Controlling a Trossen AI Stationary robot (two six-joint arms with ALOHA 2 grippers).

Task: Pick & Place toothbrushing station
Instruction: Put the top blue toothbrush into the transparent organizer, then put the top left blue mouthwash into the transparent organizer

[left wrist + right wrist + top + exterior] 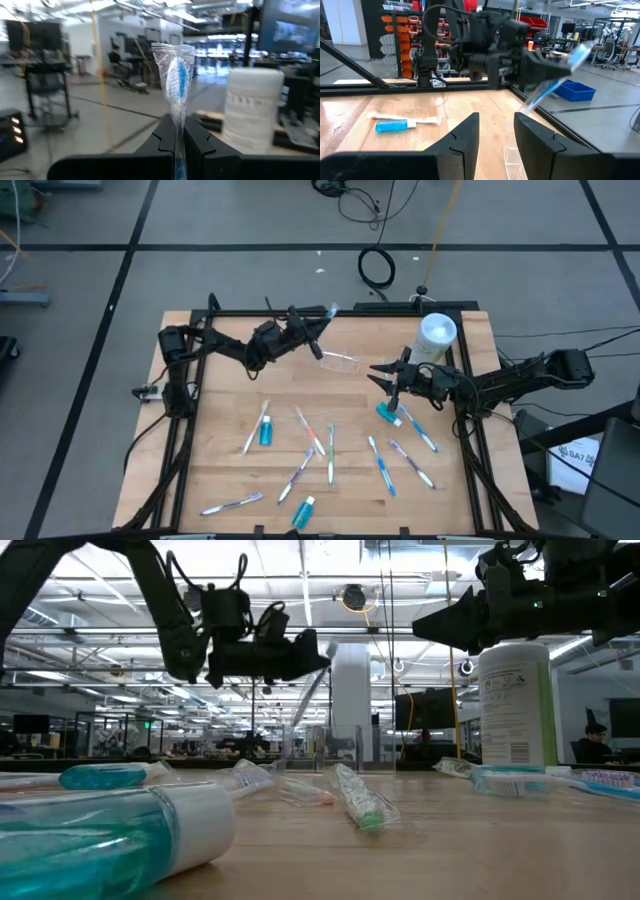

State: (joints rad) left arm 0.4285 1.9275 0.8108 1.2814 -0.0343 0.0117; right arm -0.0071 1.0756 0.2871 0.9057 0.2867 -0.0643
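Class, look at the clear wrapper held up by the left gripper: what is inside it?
Inside the wrapper is a toothbrush with a blue and white head. Its handle shows past the shut left gripper fingers.

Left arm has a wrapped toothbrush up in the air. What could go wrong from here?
1. The left gripper pinches the wrapped toothbrush below its head; the slick wrapper might slip out.
2. The right gripper, jaws open, hovers beside the white canister and could bump it.

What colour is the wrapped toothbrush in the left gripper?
Blue and white toothbrush in clear wrap; left wrist view shows it best.
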